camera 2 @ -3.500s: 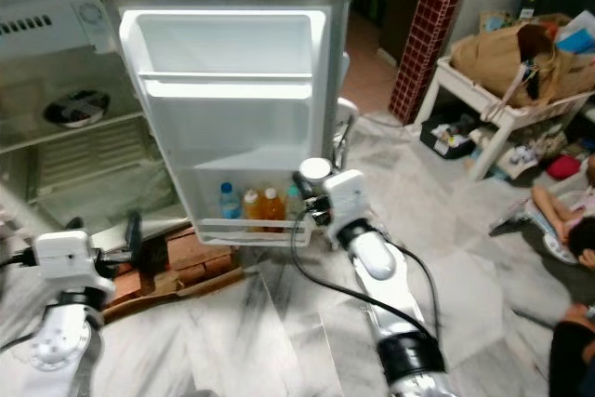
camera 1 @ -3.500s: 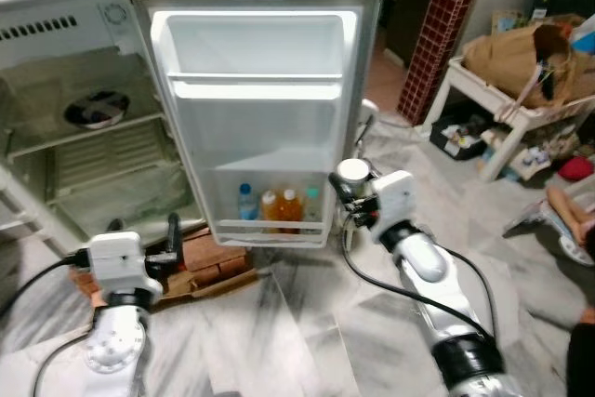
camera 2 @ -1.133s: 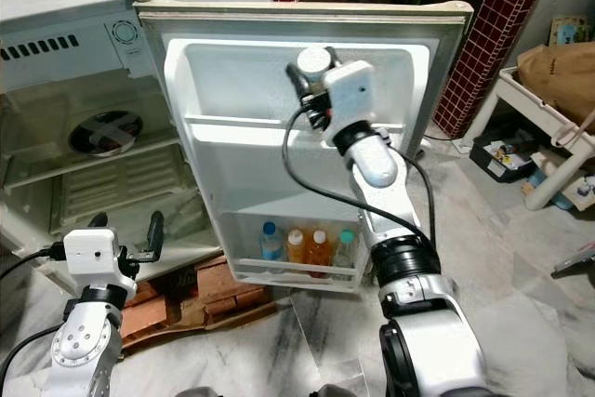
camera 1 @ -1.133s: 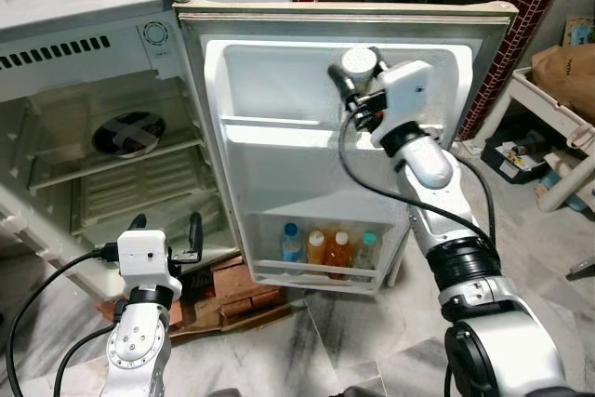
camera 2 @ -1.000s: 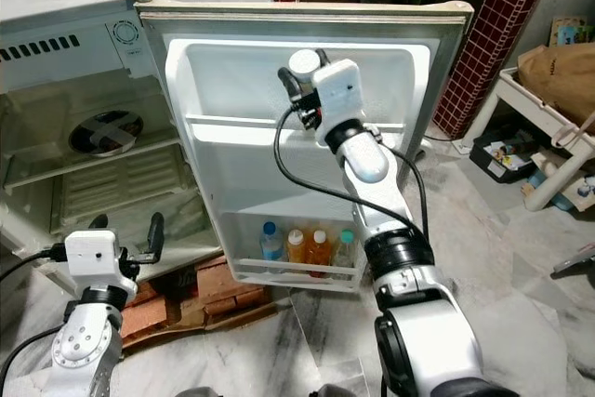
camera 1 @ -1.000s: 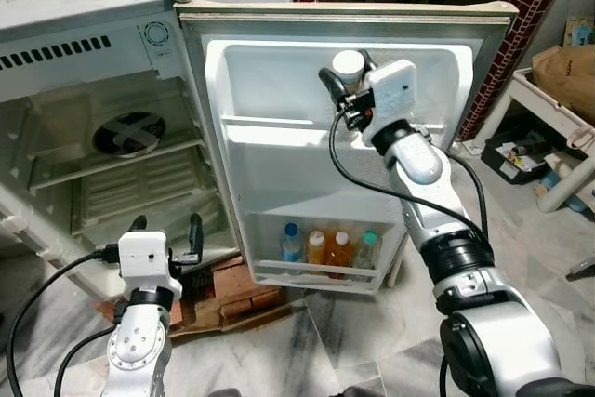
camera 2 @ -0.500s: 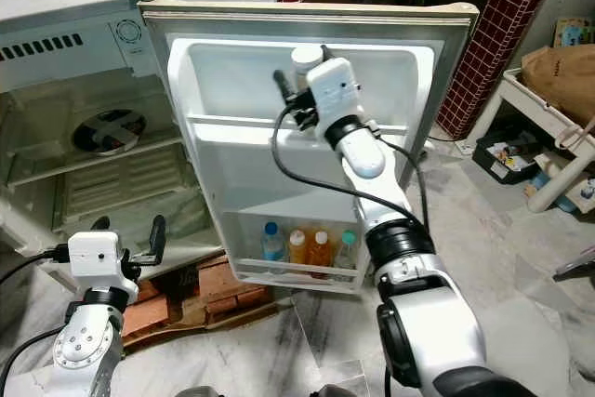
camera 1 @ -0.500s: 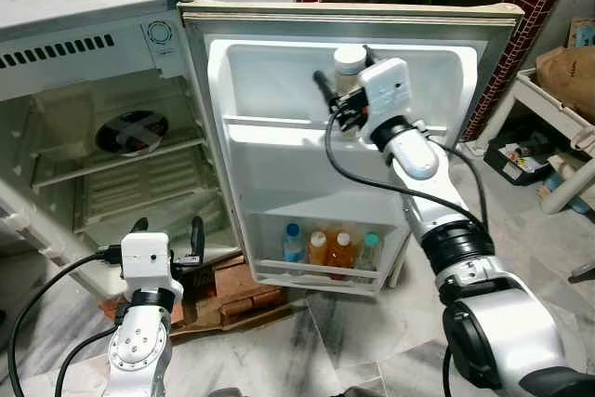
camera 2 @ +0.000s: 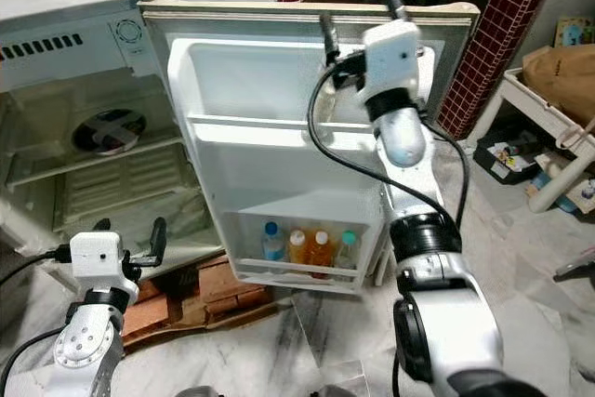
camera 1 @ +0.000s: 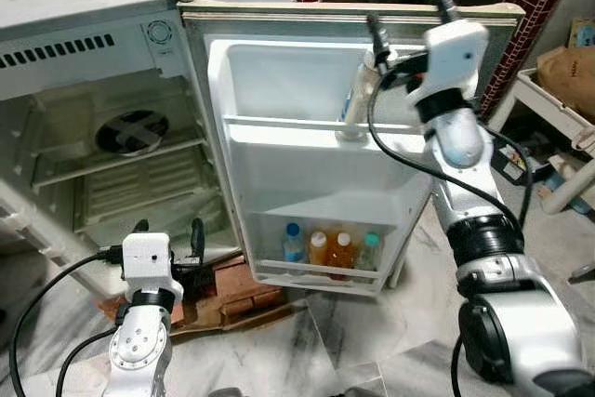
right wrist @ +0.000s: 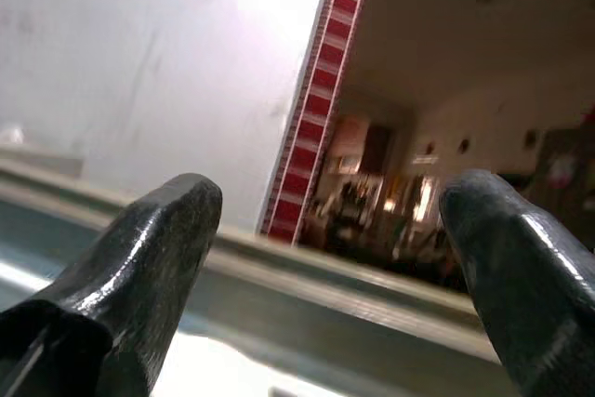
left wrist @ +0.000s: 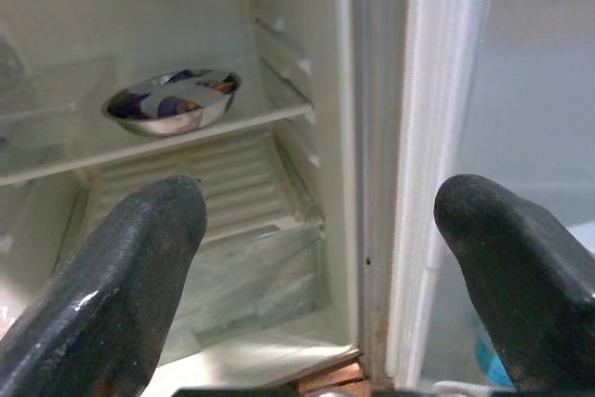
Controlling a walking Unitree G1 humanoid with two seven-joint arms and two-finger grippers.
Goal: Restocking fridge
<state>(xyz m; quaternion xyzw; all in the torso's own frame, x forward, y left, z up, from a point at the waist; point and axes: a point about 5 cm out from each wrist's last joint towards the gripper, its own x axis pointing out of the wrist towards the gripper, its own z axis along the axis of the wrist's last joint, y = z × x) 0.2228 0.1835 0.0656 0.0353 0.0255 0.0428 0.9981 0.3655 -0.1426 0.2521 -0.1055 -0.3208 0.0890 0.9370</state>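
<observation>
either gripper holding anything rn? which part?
Nothing held. Right gripper is open and empty above the fridge door; the bottle leans in the upper door shelf. Left gripper is open, empty.

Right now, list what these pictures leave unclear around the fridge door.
- Bottle in the upper door shelf: blurred in the left eye view; label unreadable.
- Four bottles in the bottom door rack: lower halves hidden by the rail.
- Bowl contents: left wrist view angle too shallow.
- Right tool: fingertips overlap the door's top edge; its wrist view looks past the door.
</observation>
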